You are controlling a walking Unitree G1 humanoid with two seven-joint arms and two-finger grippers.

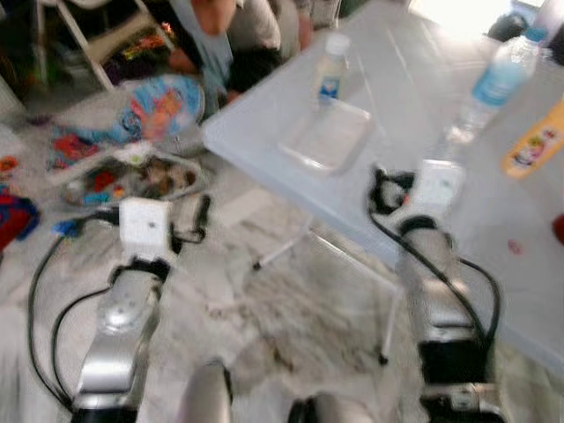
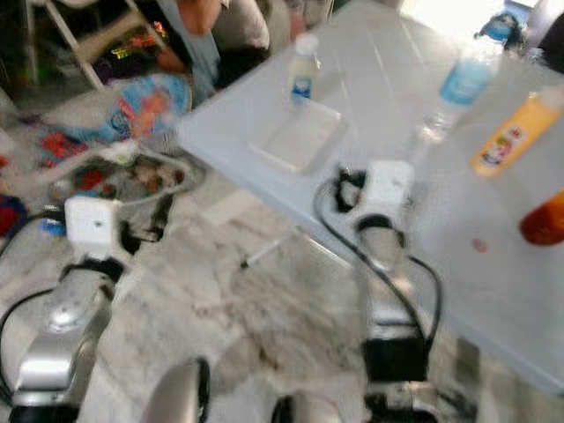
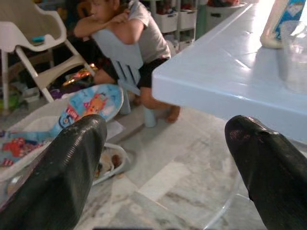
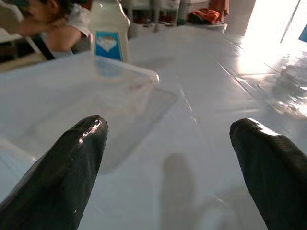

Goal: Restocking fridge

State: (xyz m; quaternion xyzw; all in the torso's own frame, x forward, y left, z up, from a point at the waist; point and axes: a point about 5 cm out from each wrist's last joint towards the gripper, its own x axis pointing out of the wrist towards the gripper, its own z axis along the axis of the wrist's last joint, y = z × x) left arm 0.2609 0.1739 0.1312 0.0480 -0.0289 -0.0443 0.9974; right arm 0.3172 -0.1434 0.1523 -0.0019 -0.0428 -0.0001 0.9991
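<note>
Right gripper (image 4: 168,158) wide open, empty, low over the table (image 1: 423,97); steer centre-frame, straddle the clear container (image 4: 81,100) squarely before closing.

From where I'm driving, the stuff to stock is all sitting on the pale blue table (image 1: 291,150). Nearest its corner there's a clear plastic tray (image 1: 326,134), shallow, rectangular, lying flat and empty as far as I can tell. Just behind it stands a small white bottle (image 1: 330,72) with a blue label and a white cap, upright. Further along the table is a clear water bottle (image 1: 493,88) with a light blue label and blue cap, also upright. Near that, toward the far edge, an orange bottle (image 2: 504,135) with a printed label stands upright. Something red (image 2: 545,220) sits close by, too blurry to identify.
</note>
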